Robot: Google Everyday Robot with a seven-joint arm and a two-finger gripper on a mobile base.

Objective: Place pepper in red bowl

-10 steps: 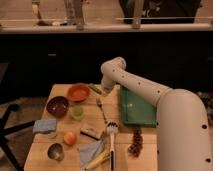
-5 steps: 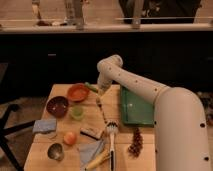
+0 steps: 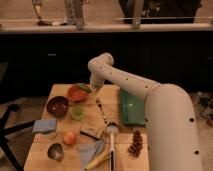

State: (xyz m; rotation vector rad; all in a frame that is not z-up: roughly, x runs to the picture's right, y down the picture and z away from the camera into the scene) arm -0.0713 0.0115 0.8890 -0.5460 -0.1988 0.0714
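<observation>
**Q:** so where's everything sitting relative to the red bowl [image 3: 77,93]?

**Me:** only one camera view here. My gripper [image 3: 93,86] is up above the table, by the bowl's right rim. The pepper [image 3: 83,87] shows as a green sliver at the bowl's upper right edge, just by the gripper; can't tell if it's lying in the bowl or in my grip. The maroon bowl [image 3: 57,105] is just left and below, the green cup [image 3: 77,112] directly below, the orange fruit [image 3: 70,137] and grey metal bowl [image 3: 55,151] further down. The green tray [image 3: 131,107] sits well off to the right, the brush [image 3: 111,136] lower right
</observation>
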